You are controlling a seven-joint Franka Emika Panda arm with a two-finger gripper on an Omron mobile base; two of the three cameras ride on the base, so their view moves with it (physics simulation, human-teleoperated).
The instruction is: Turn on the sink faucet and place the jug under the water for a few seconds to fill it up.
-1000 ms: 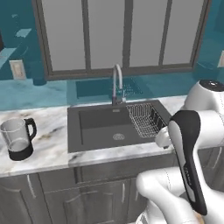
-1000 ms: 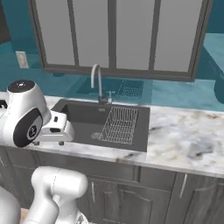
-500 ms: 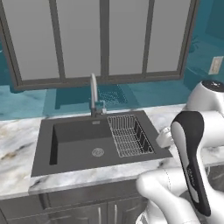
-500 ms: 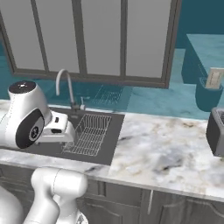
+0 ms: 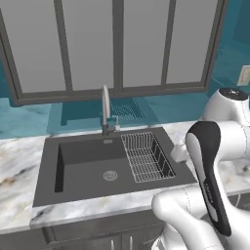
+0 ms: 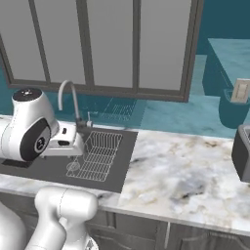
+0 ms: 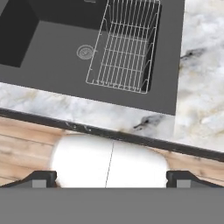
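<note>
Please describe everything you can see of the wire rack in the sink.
The wire rack is a rectangular basket of thin, pale metal-looking wires forming a grid floor and low sides. It is empty and sits level in the right part of the dark sink, beside the round drain and right of the faucet. Nothing else touches it.

The sink faucet [image 6: 69, 100] stands upright behind the sink [image 6: 46, 168], its gooseneck arching over the basin. A wire rack [image 6: 97, 155] lies in the basin's right part, beside marble counter [image 6: 190, 178].
</note>
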